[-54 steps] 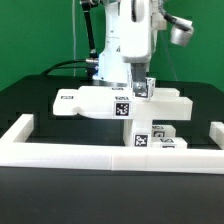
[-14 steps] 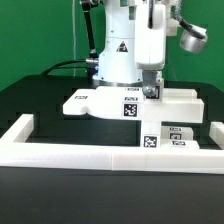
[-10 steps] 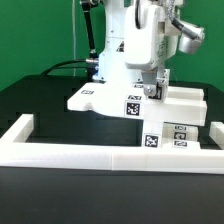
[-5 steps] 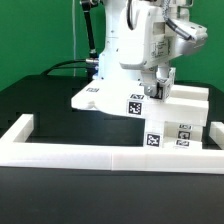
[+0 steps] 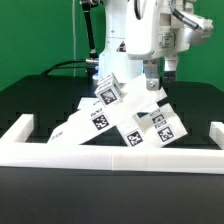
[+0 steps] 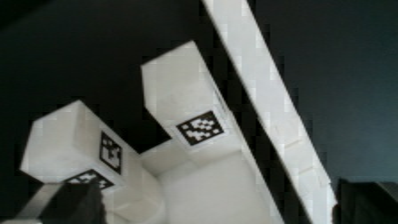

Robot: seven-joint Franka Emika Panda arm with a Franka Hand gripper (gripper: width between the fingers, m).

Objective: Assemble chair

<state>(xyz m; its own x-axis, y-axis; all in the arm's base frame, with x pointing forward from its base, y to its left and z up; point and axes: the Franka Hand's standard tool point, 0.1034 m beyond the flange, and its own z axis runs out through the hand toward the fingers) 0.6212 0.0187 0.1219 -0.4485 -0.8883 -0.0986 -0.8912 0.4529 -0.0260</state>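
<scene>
white chair (image 5: 125,118) tilted steeply, long axis sloping down toward exterior view's left, fingers (image 5: 158,72) spread wide (holding nothing)

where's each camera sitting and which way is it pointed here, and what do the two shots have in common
Exterior view: off the arm, facing it across the black table and the white border wall; it shows the tilted chair parts, the arm and the gripper, jaws apart above them and holding nothing.
Wrist view: on the wrist, close on the chair parts and what looks like the border wall; the gripper's two fingers show at the bottom corners.
Shared: the white tagged chair parts, the gripper and probably the wall.
</scene>
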